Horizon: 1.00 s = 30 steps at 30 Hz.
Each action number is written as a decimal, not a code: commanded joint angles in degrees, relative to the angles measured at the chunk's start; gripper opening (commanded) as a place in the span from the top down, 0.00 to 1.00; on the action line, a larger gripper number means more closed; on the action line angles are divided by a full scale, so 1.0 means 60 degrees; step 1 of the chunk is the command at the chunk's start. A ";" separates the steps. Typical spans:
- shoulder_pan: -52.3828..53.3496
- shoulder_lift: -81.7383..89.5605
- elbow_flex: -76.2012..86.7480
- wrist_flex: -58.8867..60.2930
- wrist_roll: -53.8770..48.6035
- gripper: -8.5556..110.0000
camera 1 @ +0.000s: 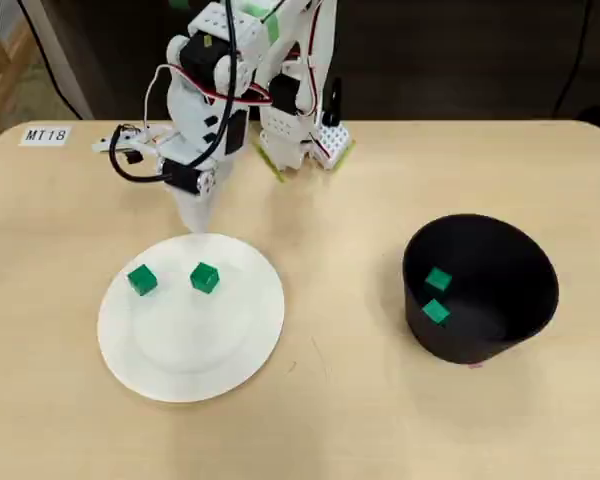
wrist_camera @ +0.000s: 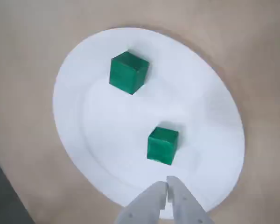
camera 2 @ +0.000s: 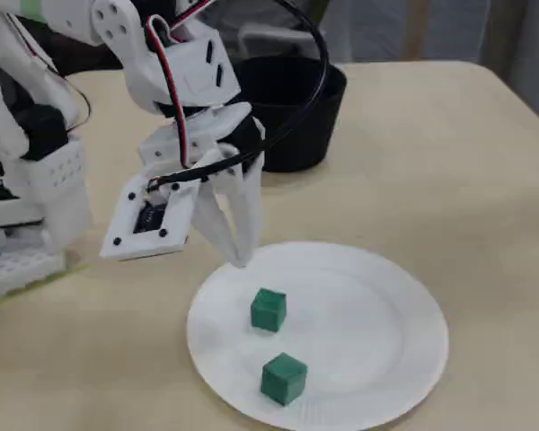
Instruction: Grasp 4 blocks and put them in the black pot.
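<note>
The fingers (wrist_camera: 167,193) are pressed together with nothing between them, tips hanging over the near rim of the white plate (wrist_camera: 214,112) in the wrist view. In the fixed view the same closed tips (camera 2: 238,256) point down at the plate's (camera 2: 386,305) back edge, above it; whether they touch it I cannot tell.

Two green blocks lie on the plate. Just ahead of the fingertips sits the nearer block (wrist_camera: 162,145), and farther out, off to the left in that view, the second block (wrist_camera: 128,72). They are well apart from each other, so either one can likely be taken without nudging its neighbour. In the overhead view they show as a pair, one (camera 1: 205,278) closer to the arm's line and the other (camera 1: 141,279) to its left.

The black pot (camera 1: 500,330) stands far off to the side of the fingers, across bare bench (camera 1: 350,400), and two more blocks (camera 1: 438,279) (camera 1: 435,312) already lie inside it. So the job looks half done, and the closed fingers over the plate suggest an approach to the nearer block; they would need to spread before coming down around it.

Nothing stands between the fingers and the blocks. A small label (camera 1: 46,135) sits at the bench corner, well clear. The pot's tall wall is the one thing to lift over on the carry.
</note>
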 commanded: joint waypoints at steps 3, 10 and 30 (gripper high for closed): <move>-0.0132 -0.0410 -0.0044 -0.0396 0.0103 0.92; -0.0220 -0.0938 0.0000 -0.0366 0.0059 0.81; -0.0308 -0.2241 -0.0146 -0.0864 0.0234 0.73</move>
